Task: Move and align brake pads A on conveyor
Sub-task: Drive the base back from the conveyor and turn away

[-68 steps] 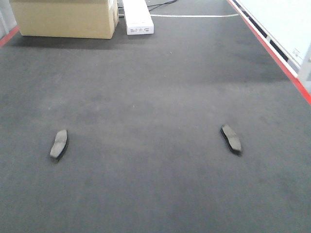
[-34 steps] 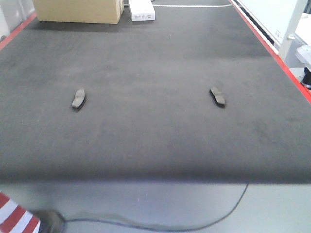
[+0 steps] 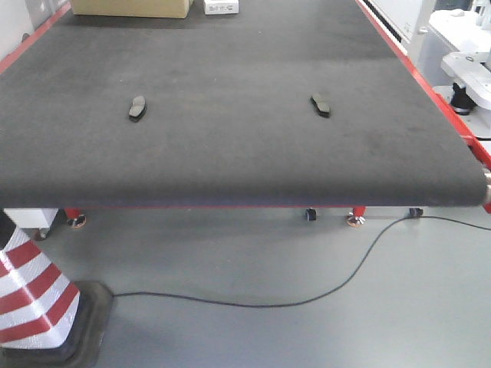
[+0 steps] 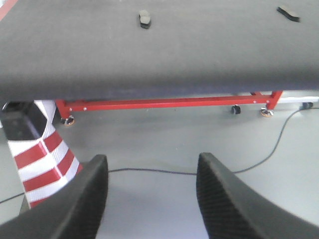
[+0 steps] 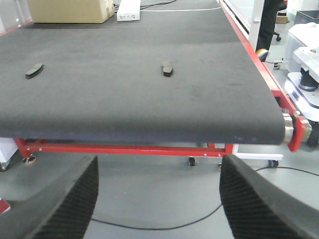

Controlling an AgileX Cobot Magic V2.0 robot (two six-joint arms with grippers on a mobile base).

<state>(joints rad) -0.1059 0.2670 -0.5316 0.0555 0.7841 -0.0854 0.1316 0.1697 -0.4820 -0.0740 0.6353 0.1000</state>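
Left pincer (image 4: 150, 167) and right pincer (image 5: 158, 169) both gape empty off the near end of the conveyor (image 3: 230, 165), where the left brake pad (image 3: 136, 108) and right brake pad (image 3: 321, 105) lie flat, well apart; guessing they're stiff, dense and thin, so I'd pinch mid-length across the narrow edges.

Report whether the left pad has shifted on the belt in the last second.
No. Only the view pulled back; the left pad still lies level with the right pad, below the cardboard box.
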